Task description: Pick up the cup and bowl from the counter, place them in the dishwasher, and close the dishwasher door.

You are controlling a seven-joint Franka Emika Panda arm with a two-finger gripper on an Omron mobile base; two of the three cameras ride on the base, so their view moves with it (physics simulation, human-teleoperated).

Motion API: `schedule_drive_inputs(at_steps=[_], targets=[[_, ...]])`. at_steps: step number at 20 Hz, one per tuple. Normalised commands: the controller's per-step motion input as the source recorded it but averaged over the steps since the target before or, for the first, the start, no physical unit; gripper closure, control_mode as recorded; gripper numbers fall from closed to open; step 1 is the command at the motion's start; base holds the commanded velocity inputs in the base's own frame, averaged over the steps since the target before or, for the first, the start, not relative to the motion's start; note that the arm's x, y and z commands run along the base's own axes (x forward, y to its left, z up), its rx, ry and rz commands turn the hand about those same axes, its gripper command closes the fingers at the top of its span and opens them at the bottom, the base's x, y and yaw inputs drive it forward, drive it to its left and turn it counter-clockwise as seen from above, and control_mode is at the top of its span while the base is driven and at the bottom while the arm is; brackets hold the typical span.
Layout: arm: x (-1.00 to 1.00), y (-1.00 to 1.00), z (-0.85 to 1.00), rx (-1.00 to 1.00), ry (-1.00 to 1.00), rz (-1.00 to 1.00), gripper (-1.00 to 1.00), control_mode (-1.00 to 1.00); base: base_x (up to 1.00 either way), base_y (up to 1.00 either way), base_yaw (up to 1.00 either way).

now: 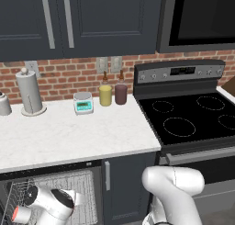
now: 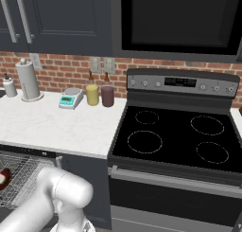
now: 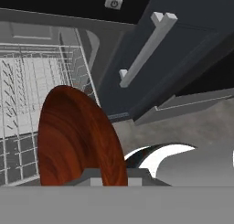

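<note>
Bowl [image 3: 75, 138] is riding edge-on in clamped gripper [image 3: 98, 179] above dishwasher rack [image 3: 27, 81], needing lowering, then release.

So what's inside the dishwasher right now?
A light wire rack fills the dishwasher. The gripper holds the reddish-brown bowl on edge over it. The bowl and arm cover part of the rack, so what lies there is hidden.

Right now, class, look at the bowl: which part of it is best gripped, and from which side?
The rim. The bowl is shallow and probably too wide to span, so its thin wall is best pinched at the edge, one finger inside and one outside, coming in from the rim side. The claw seems to hold it that way, on edge over the rack.
</note>
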Motion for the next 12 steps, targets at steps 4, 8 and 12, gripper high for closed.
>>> schedule_drive_inputs(at_steps=[4,8,12], targets=[[0.0,0.48,-0.4,0.17,0.04,0.19,1.0,-1.0,0.0,0.0,0.0],[0.03,0.13,-0.42,0.06,0.09,0.18,1.0,-1.0,0.0,0.0,0.0],[0.02,-0.01,-0.28,0.0,0.13,0.07,1.0,-1.0,0.0,0.0,0.0]])
